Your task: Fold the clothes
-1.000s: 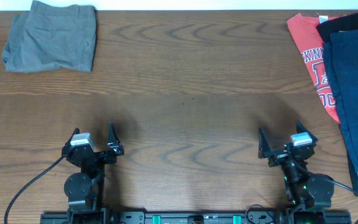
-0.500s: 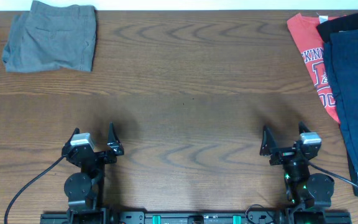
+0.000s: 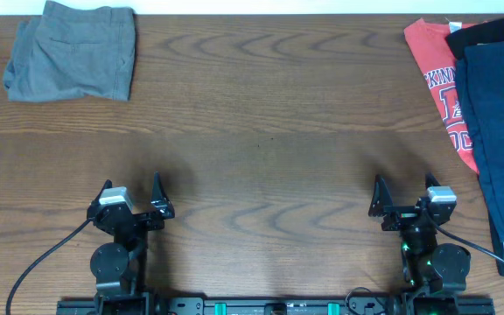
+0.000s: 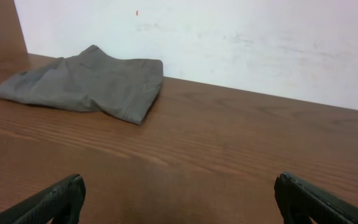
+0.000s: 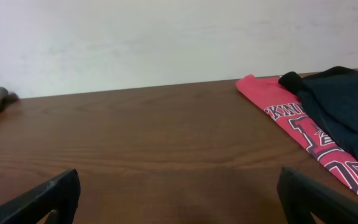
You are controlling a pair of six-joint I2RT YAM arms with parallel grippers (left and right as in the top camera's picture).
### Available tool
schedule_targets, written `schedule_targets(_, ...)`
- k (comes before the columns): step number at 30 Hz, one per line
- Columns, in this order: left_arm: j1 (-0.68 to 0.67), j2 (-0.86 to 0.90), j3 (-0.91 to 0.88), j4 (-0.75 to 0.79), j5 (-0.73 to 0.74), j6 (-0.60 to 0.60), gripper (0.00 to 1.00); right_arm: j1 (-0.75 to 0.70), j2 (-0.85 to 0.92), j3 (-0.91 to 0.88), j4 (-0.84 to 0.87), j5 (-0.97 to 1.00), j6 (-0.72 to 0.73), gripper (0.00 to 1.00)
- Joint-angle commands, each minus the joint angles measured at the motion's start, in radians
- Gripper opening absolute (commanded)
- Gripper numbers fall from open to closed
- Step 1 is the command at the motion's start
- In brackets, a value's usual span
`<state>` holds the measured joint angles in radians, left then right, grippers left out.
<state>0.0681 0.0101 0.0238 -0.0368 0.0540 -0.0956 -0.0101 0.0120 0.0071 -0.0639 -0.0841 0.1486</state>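
Folded grey-taupe shorts (image 3: 73, 51) lie at the table's far left corner; they also show in the left wrist view (image 4: 86, 83). At the far right lies a red printed T-shirt (image 3: 436, 79), partly under a black garment (image 3: 481, 31) and a navy garment (image 3: 501, 122); the right wrist view shows the T-shirt (image 5: 303, 127) and dark cloth (image 5: 340, 106) over it. My left gripper (image 3: 131, 188) is open and empty near the front edge. My right gripper (image 3: 403, 186) is open and empty near the front right.
The brown wooden table (image 3: 261, 131) ends at a white wall (image 4: 229, 37) behind. The navy garment reaches the table's right edge, close to my right arm.
My right gripper has shifted slightly to the right and turned a little. The left arm and all clothes have not moved.
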Motion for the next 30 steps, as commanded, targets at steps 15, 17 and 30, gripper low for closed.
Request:
schedule_targets(15,-0.003,-0.006,-0.020,-0.029,0.006,0.016,0.98,-0.015,-0.007,-0.002,-0.007,0.028,-0.089,0.99)
schedule_targets(17,-0.003,-0.006,-0.020,-0.029,0.006,0.016,0.98,-0.015,-0.007,-0.002,-0.008,0.028,-0.135,0.99)
schedule_targets(30,-0.003,-0.006,-0.020,-0.029,0.006,0.016,0.98,-0.015,-0.007,-0.002,-0.007,0.024,-0.169,0.99)
